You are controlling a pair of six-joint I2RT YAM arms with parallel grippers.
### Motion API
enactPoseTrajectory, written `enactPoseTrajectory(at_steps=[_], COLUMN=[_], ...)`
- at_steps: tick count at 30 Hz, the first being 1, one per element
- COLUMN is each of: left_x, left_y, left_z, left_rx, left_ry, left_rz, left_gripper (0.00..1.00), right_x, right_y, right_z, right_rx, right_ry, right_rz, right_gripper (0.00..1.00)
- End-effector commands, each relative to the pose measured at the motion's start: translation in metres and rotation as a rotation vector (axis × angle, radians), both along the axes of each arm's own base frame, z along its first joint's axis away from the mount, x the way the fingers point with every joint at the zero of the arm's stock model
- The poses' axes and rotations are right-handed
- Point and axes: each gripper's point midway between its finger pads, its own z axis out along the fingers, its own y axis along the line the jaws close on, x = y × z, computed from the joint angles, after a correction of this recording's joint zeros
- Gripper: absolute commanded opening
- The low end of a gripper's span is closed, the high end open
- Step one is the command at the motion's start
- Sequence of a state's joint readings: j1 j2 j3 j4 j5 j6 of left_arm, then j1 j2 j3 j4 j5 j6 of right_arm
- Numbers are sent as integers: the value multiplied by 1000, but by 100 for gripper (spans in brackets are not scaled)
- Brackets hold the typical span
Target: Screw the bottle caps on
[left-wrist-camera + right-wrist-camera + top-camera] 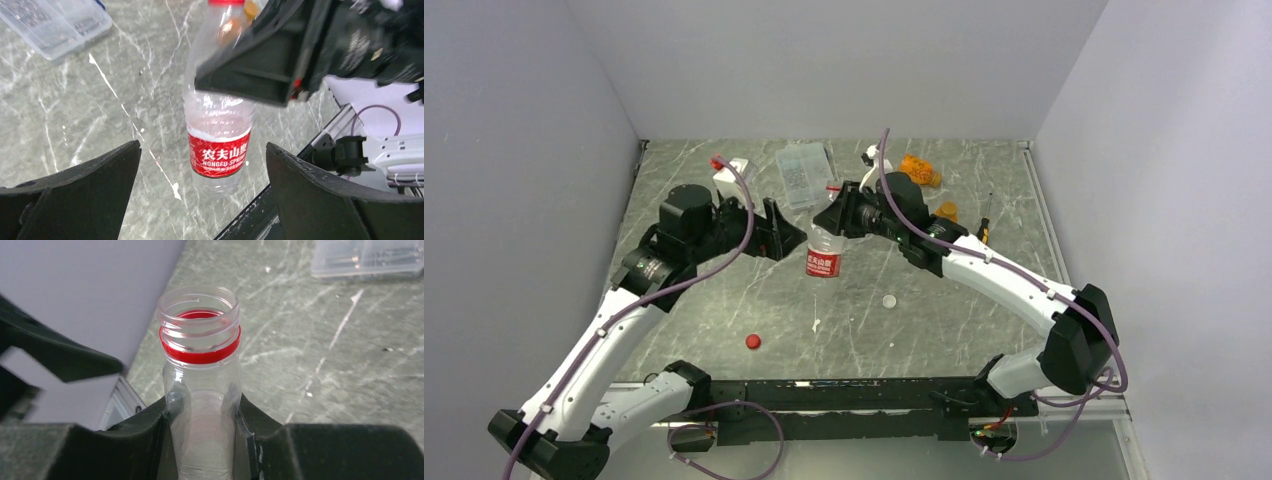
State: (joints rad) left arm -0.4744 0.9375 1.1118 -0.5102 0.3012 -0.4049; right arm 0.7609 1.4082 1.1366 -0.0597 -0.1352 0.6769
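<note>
**Right pincer has the clear bottle by the neck; left pincer stands wide beside it**

On the left, the left pincer [790,229] is spread wide with nothing in it. It points at the bottle from just beside it, and its fingertips do not touch the plastic. Nearer the arm bases, a red cap [753,341] lies alone on the marbled desk [714,300], well apart from both pincers.

In the middle stands the clear water bottle [824,256] with its red label, upright. Its mouth is uncapped, with bare thread and a red ring below it. The right pincer [202,432] is clenched on the bottle just under that ring, one finger on each side. Whether the base rests on the desk I cannot tell.

Further right, a whitish cap [890,300] lies on the desk near the bottle. Behind the right arm are two orange bottles [919,170], and a flat clear compartment box [804,172] lies at the back.
</note>
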Motion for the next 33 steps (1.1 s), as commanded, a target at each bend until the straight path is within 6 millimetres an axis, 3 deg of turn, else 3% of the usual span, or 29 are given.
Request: enactPoseTrajectory(at_steps=[1, 8, 18, 21, 24, 26, 29, 33], left_x=[-1, 2, 21, 22, 23, 22, 23, 25], left_y=[-14, -23, -32, -34, -33, -30, -24, -9], left_z=[1, -11, -30, -30, -31, -28, -28, -36], left_rx=[-37, 36, 159, 171, 181, 170, 168, 216], left_ry=[-80, -109, -145, -164, -168, -182, -190, -156], left_rz=[-60, -54, 26, 35, 41, 53, 82, 149], left_gripper=[99, 99, 99, 90, 72, 60, 47, 44], right_x=[12, 20, 0, -2, -4, -5, -4, -6], right_y=[13, 27, 49, 47, 45, 44, 38, 21], right_z=[59, 78, 83, 83, 83, 81, 79, 75], right_rx=[154, 227, 252, 260, 259, 242, 212, 136], right_ry=[-39, -19, -5, -7, -9, -14, -33, -55], right_rz=[-41, -66, -51, -69, -67, -65, -77, -102], right_gripper=[24, 22, 21, 20, 22, 31, 61, 91])
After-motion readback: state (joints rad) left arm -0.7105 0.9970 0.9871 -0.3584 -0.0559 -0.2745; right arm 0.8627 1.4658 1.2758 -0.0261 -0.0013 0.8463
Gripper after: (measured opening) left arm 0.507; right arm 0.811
